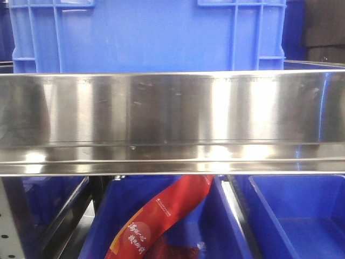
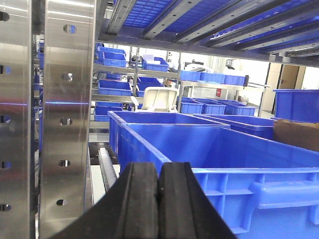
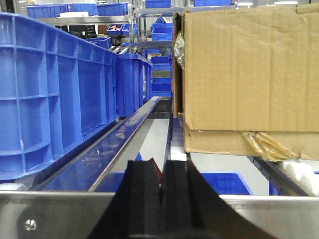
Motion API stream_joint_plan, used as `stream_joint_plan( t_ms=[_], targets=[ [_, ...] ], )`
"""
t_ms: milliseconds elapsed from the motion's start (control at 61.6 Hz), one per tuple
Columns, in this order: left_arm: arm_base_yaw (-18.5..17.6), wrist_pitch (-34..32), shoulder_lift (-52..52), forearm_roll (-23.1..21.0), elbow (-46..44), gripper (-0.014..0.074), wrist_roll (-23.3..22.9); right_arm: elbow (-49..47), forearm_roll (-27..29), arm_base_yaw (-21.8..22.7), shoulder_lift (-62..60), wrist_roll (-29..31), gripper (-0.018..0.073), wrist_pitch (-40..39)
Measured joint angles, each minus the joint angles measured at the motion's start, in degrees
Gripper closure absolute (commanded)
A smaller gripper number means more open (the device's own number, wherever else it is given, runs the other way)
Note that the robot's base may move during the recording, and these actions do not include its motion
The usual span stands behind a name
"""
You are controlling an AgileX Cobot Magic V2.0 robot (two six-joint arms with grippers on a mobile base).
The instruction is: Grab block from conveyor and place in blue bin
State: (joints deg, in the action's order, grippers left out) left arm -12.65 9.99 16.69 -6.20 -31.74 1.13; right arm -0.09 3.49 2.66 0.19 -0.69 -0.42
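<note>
In the front view a wide shiny steel rail (image 1: 172,121) runs straight across the middle. Above it stands a large blue crate (image 1: 145,35). Below the rail, going left to right, there is a steel post with small holes (image 1: 8,226), then a blue bin (image 1: 129,216) with a red packet (image 1: 161,221) bearing yellow characters lying slanted in it, and at the right another blue bin (image 1: 302,216) that shows only its bare floor. Neither arm shows here, and no block or conveyor belt appears in it.

In the left wrist view a steel upright with a column of holes (image 2: 65,119) fills the left side. The left gripper (image 2: 158,199) sits at the bottom centre, its two black fingers (image 2: 142,204) pressed together with only a thin seam between them and nothing pinched. Just beyond the fingers is the wall of a big blue tub (image 2: 224,164), and farther back are racks of more blue bins (image 2: 117,87).

In the right wrist view a tall blue container (image 3: 55,89) is at the left, a shiny track (image 3: 114,144) runs away up the middle, and a cardboard box (image 3: 244,74) rests on rollers at the right. The right gripper (image 3: 160,194) is at the bottom centre, its black fingers (image 3: 144,199) closed against each other, holding nothing. A sliver of red shows just behind them. The block is not visible in any view, so its place relative to either pair of fingers cannot be told.
</note>
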Motion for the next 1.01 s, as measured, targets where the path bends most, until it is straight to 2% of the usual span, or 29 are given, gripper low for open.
stream_joint_plan(
  t_ms=[260,406,584,698,860,1006],
  targets=[
    [0.8,-0.5,-2.1,0.1,3.4,0.0707,0.0,0.0,0.0,0.0,0.0,0.0,0.0721,0.0],
    [4.9,-3.1,-7.6,0.2,11.8,0.0707,0.0,0.0,0.0,0.0,0.0,0.0,0.0721,0.0],
    [11.8,-3.7,-14.8,2.2,21.4,0.0707,0.0,0.0,0.0,0.0,0.0,0.0,0.0721,0.0],
    [14.5,-6.6,-16.2,2.6,26.3,0.0707,0.1,0.1,0.0,0.0,0.0,0.0,0.0721,-0.2],
    [15.1,-11.8,-16.3,2.6,31.3,0.0707,0.1,0.1,0.0,0.0,0.0,0.0,0.0721,-0.2],
    [15.1,-11.2,-16.3,2.6,31.6,0.0707,0.1,0.1,0.0,0.0,0.0,0.0,0.0721,-0.2]
  ],
)
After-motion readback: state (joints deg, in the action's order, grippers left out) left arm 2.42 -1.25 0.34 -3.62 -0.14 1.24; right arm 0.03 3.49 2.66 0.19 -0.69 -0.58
